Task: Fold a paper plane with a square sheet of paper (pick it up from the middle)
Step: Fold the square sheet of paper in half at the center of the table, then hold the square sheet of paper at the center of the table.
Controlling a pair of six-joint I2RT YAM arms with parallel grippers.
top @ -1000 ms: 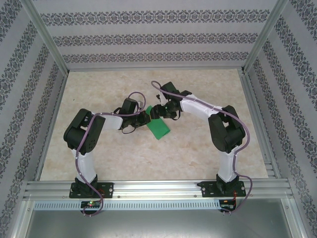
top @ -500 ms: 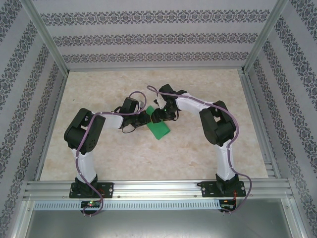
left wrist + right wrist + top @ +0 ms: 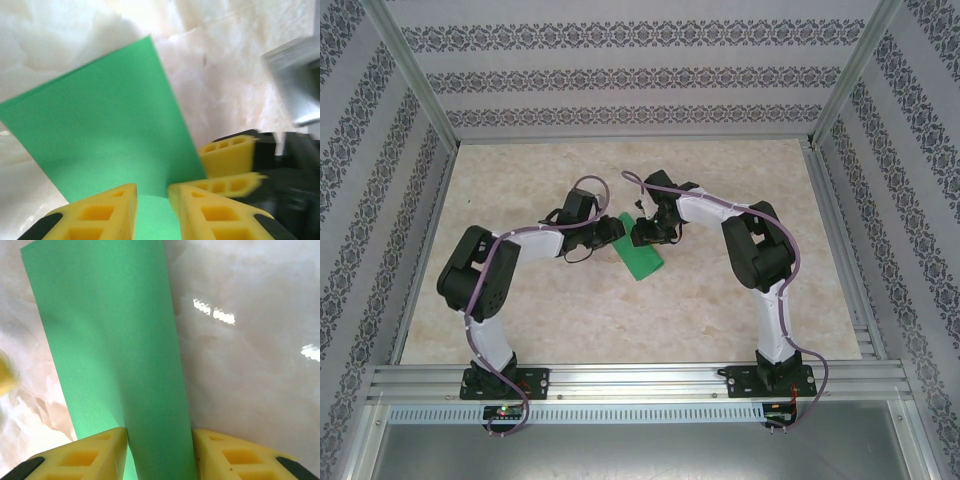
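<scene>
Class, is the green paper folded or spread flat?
Folded: the green paper is a long narrow strip, not a full square.

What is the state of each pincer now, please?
Left pincer: slightly open, the green paper showing in the gap.
Right pincer: fingers apart, the paper between them; a grip cannot be told.

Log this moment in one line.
phase: folding | paper: strip on table | left gripper: open, at paper edge | right gripper: open, straddling paper
</scene>
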